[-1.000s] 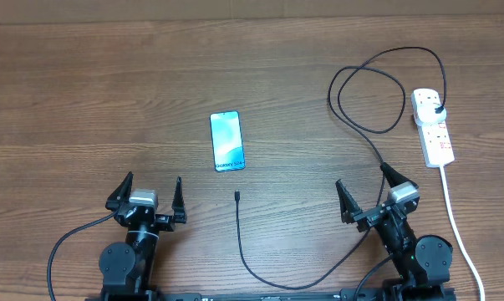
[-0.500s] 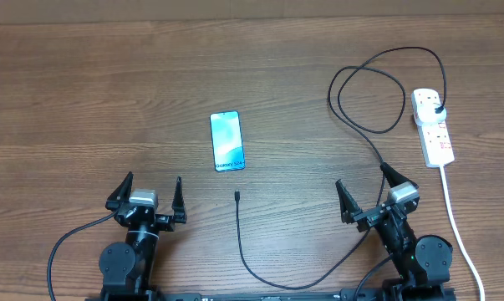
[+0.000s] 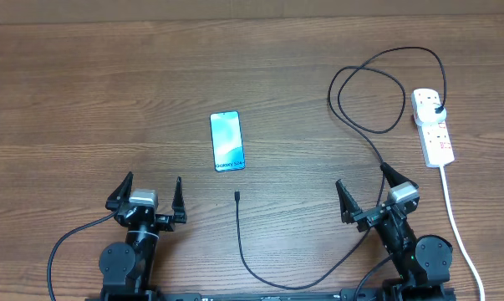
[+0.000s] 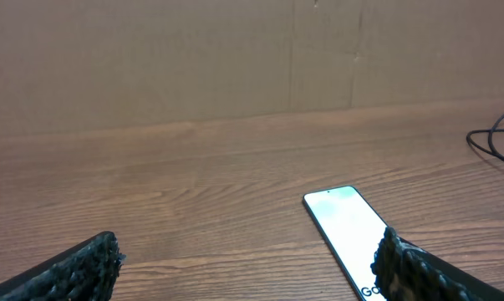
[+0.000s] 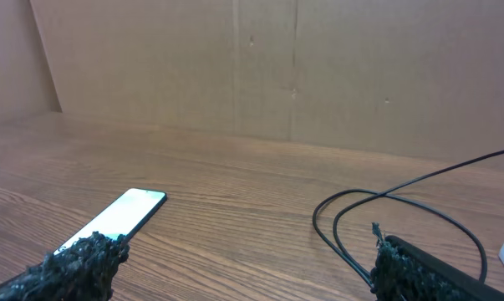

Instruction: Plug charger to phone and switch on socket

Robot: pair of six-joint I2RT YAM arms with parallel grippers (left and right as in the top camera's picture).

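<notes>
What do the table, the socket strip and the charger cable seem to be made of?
Table: wood or wood-look laminate, matte, with visible grain lines.
Socket: white plastic, a smooth moulded body with a slight sheen.
Charger: thin black cable, probably sheathed in rubber or plastic, since it lies in loose curves.

Brown wood-grain table [image 3: 109,84] carries slim lit-screen phone [image 3: 226,141], long thin black charger cable [image 3: 237,219] looping right, white power strip [image 3: 434,127] far right.

The left arm [image 3: 128,255] and right arm [image 3: 414,249] are black with round drum joints and thin black cables [image 3: 68,241] at their bases, a light grey block on the left tool [image 3: 150,187] and right tool [image 3: 361,176], and tapered fingers [image 4: 76,267] with rough, knobbly pads.
</notes>
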